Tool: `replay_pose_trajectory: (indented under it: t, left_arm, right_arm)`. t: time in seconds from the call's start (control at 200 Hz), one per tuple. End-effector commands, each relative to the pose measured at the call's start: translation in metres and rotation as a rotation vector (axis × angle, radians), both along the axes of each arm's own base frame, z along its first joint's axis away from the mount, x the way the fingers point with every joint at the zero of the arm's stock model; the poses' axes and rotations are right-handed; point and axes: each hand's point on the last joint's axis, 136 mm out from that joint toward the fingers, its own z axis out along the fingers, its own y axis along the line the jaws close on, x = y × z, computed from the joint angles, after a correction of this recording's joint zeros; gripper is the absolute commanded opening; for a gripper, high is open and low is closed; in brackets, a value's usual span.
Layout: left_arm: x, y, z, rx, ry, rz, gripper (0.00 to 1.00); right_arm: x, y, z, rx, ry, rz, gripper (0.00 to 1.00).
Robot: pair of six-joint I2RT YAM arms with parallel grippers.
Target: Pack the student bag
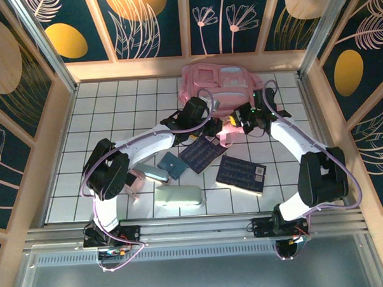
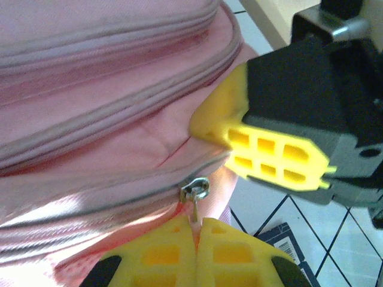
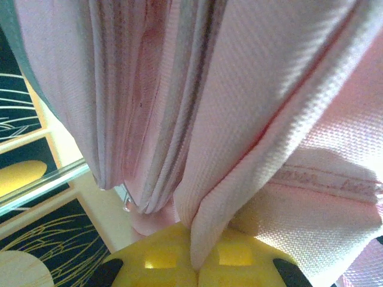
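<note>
The student bag (image 1: 220, 82), pink with pale patches, lies at the back middle of the tiled table. Both grippers meet at its near edge. My left gripper (image 1: 211, 126) is shut on the metal zipper pull (image 2: 195, 191) of a pink zip line; its yellow fingertips (image 2: 197, 224) pinch the tab from below. Close by on the right, my right gripper (image 1: 232, 120) is shut on a fold of the bag's pink fabric (image 3: 269, 89), which runs down between its yellow fingertips (image 3: 194, 266). In the left wrist view the right gripper's yellow finger (image 2: 263, 149) hangs just above the zipper.
Two dark blue notebooks (image 1: 203, 154) (image 1: 242, 174) lie in front of the bag. A teal booklet (image 1: 172, 164), a pale blue case (image 1: 149, 174), a small pink item (image 1: 135, 182) and a pale green pencil case (image 1: 178, 196) sit nearer the left arm. Wooden walls ring the table.
</note>
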Motion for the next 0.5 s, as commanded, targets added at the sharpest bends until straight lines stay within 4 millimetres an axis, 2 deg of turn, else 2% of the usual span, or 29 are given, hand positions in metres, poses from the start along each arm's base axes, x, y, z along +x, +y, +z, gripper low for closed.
replay_pose_trajectory:
  t: [0.0,0.28,0.495]
  left_arm:
    - [0.008,0.014,0.04,-0.043,-0.075,0.031,0.0]
    - [0.031,0.056,0.032,-0.029,-0.057,0.125,0.0]
    - [0.055,0.076,0.019,-0.022,-0.035,0.176,0.0]
  right_arm:
    - [0.018,-0.032,0.034,-0.082,-0.129,-0.075,0.0]
    - [0.021,-0.051,0.055,-0.079,-0.178,-0.073,0.0]
    - [0.023,-0.054,0.078,-0.064,-0.234,-0.033,0.0]
